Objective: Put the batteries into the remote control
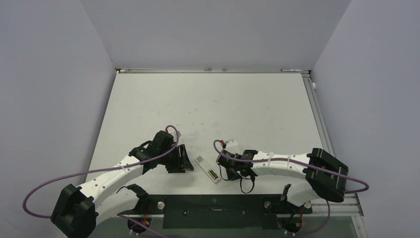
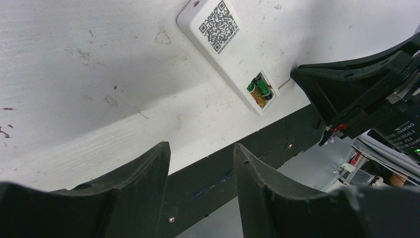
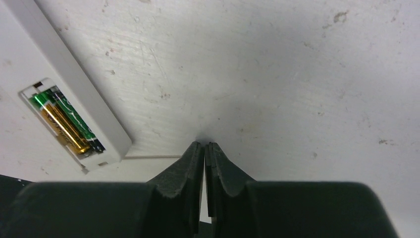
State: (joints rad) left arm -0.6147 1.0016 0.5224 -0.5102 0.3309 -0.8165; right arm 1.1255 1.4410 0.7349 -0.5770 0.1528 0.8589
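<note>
The white remote control lies on the table between my two grippers, recess side up. It also shows in the left wrist view with a QR code, and in the right wrist view. The two batteries sit side by side in its recess, one gold-orange, one dark with green; they also show in the left wrist view. My left gripper is open and empty, left of the remote. My right gripper is shut on nothing, tips close to the table, right of the remote.
The table's near edge and a black metal strip run just below the remote. A small white piece of my right wrist shows above the right gripper. The right gripper's black body shows in the left wrist view.
</note>
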